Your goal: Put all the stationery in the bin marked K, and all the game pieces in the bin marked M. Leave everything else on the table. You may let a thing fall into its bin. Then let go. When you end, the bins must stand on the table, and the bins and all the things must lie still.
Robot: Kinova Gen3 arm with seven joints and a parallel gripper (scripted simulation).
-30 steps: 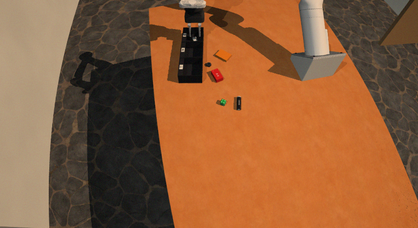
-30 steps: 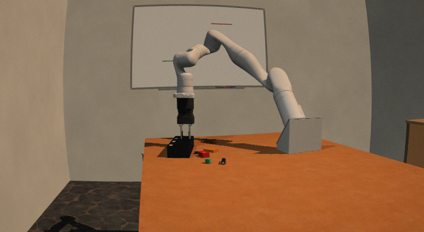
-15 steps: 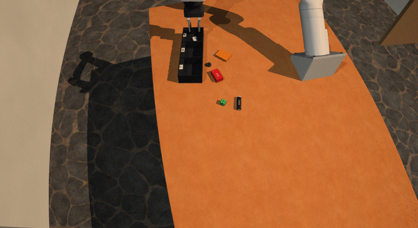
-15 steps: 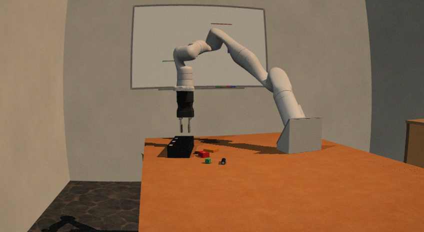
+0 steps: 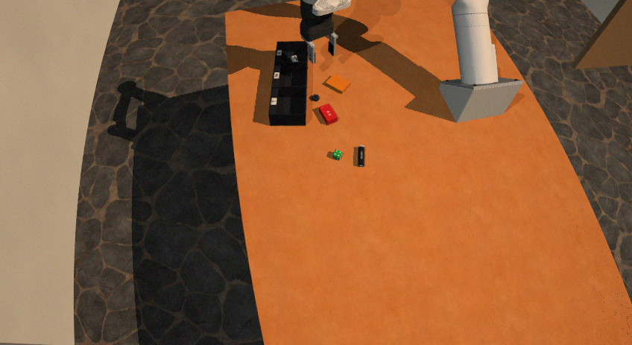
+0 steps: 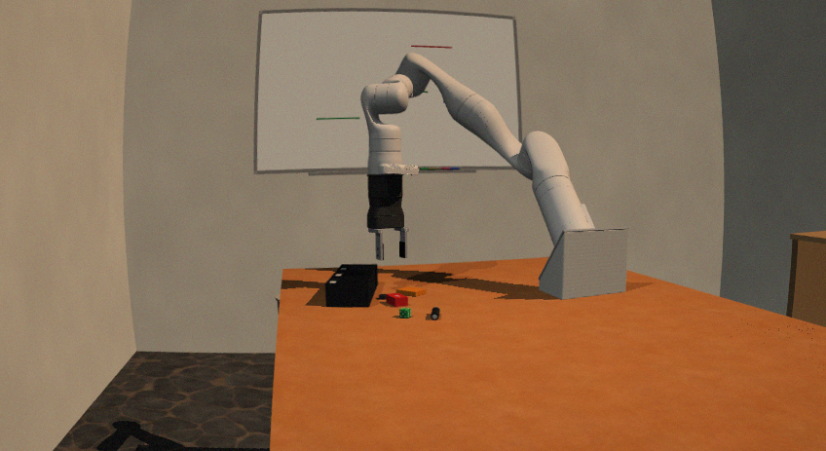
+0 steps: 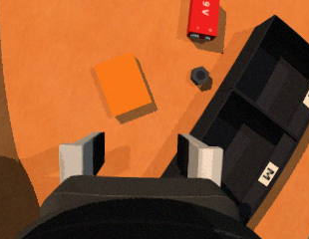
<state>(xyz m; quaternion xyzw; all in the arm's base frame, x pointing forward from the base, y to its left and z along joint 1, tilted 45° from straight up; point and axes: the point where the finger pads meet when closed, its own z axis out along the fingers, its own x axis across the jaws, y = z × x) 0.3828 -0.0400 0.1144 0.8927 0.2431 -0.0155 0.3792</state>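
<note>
Gripper [image 5: 322, 51], fingers wide apart and empty, hangs beside the black bin row [image 5: 288, 82]. Orange sticky-note pad [image 7: 123, 84] lies flat nearby: likely light and thin, best pinched across its short edges. Green die [image 5: 337, 154] sits farther off.

Hard, dark arm shadows cross the table [image 5: 399, 235]; edges bend.
</note>
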